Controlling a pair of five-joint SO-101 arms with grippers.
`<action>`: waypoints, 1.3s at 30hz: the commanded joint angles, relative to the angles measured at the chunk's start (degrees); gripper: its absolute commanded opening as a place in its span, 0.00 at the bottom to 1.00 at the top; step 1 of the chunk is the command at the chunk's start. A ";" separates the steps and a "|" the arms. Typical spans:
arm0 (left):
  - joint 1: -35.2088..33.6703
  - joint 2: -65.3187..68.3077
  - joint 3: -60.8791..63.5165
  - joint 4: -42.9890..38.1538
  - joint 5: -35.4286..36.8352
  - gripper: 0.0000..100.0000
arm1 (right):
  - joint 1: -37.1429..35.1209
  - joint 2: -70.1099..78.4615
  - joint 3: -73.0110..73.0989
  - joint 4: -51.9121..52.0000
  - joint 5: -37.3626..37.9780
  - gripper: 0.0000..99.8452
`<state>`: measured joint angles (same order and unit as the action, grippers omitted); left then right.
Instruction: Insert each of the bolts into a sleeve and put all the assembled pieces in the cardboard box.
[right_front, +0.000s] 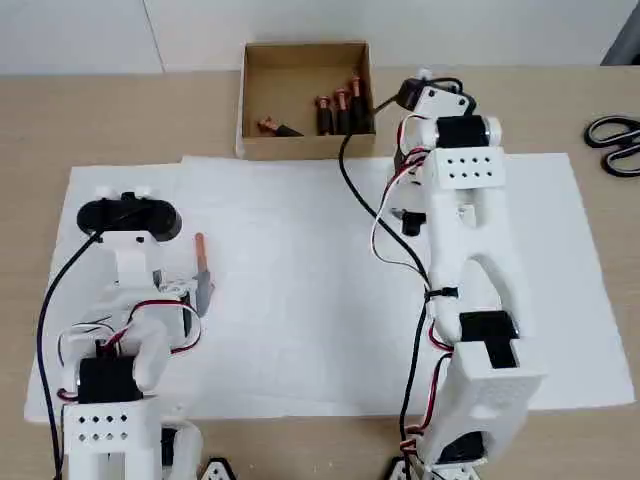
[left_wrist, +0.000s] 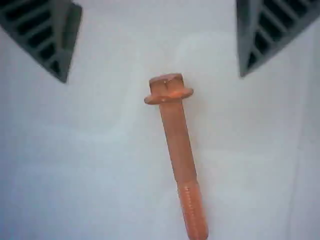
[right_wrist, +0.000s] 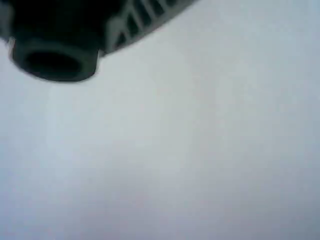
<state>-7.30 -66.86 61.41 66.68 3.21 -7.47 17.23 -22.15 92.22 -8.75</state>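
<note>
Left wrist view: left gripper (left_wrist: 152, 67) spread wide over a copper-coloured flanged metal bolt (left_wrist: 176, 150), flat on white paper sheet (left_wrist: 75, 175), head between the fingertips, long axis crosswise to the closing line.

High view: bolt nearest that arm; right gripper (right_front: 405, 215) well aside, apparently clamped on a short black tubular sleeve (right_front: 412, 225); brown cardboard box (right_front: 305, 150) beyond both, assembled pieces inside.

Right wrist view: sleeve's open bore above bare paper.

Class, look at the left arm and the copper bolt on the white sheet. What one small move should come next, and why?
Probably lower the left gripper and close it on the bolt. Its fingers stand open either side of the bolt, which lies flat and untouched on the white sheet, while the black sleeve sits ready at the right arm.
</note>
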 joint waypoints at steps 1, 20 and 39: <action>0.44 -0.62 -0.57 -0.09 0.00 0.21 | 0.13 1.01 -3.25 0.57 5.63 0.00; 0.44 -0.62 -0.57 0.00 0.00 0.21 | 1.27 17.71 -3.69 4.00 9.14 0.14; 0.26 -0.62 -0.57 0.00 0.00 0.21 | 1.45 18.24 -3.34 5.05 9.14 0.01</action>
<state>-7.30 -66.86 61.41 66.68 3.21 -5.80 35.78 -23.74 96.70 -0.04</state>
